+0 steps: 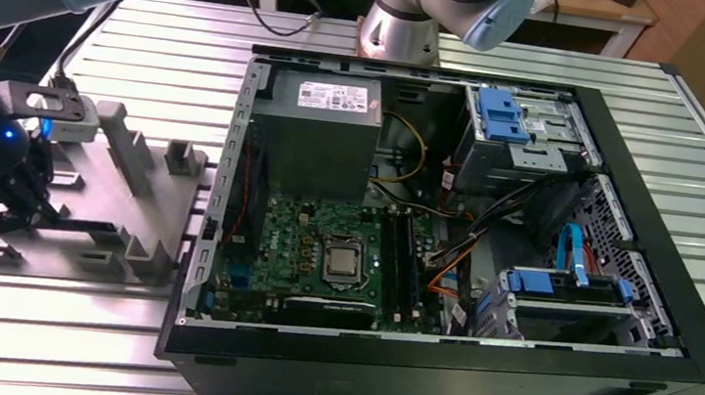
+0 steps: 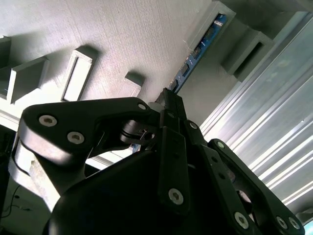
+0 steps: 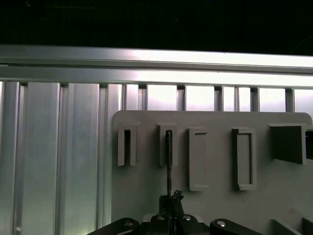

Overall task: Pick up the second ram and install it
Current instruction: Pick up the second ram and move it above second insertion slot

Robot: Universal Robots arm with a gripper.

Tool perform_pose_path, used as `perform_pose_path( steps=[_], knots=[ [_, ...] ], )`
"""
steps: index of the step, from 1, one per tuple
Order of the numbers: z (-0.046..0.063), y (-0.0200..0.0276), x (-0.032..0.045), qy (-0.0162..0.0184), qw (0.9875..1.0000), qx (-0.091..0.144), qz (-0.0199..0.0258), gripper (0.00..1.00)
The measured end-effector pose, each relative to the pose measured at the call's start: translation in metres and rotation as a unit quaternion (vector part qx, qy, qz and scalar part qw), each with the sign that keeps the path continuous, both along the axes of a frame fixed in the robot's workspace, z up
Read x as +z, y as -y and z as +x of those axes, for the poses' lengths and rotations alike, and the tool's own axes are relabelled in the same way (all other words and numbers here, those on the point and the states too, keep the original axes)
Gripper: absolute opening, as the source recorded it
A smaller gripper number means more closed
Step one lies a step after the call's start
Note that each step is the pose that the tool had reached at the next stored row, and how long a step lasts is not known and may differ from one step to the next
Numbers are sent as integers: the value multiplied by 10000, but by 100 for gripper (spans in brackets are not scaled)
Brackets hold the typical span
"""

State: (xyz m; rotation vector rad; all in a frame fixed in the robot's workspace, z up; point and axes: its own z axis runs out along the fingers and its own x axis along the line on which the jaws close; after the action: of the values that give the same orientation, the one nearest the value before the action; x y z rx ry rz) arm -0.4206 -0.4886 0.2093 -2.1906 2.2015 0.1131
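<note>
- Position: the second ram (image 2: 199, 46) stood on edge over the grey fixture plate (image 3: 283, 196). Its far end sat in a slotted upright block (image 3: 163, 145), outside the computer case (image 1: 439, 374).
- Grip: the gripper (image 2: 169, 103) had its jaws clamped on the near end of the second ram.
- Appearance: the second ram showed as a thin dark line in the first wrist view and with a blue-tinted edge in the second wrist view.
- Surroundings: the plate lay on a slatted aluminium table (image 1: 49, 343), at the exterior view's left of the case.
- Case interior: a green board (image 1: 282, 239) lay beside a grey power supply (image 1: 318, 150).
- Markings: a white label (image 1: 337, 96) sat on the power supply; its print could not be read.
</note>
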Motion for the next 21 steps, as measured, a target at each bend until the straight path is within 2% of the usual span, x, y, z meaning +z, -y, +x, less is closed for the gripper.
perform_pose_path(
  steps=[3,7,14,21],
  knots=[
    [0,0,30,-2,10000,0,-1,12],
    [0,0,114,0,10000,0,0,12],
    [1,-1,286,1,10000,1,0,12],
    [0,-3,495,2,10000,0,0,12]
  ],
)
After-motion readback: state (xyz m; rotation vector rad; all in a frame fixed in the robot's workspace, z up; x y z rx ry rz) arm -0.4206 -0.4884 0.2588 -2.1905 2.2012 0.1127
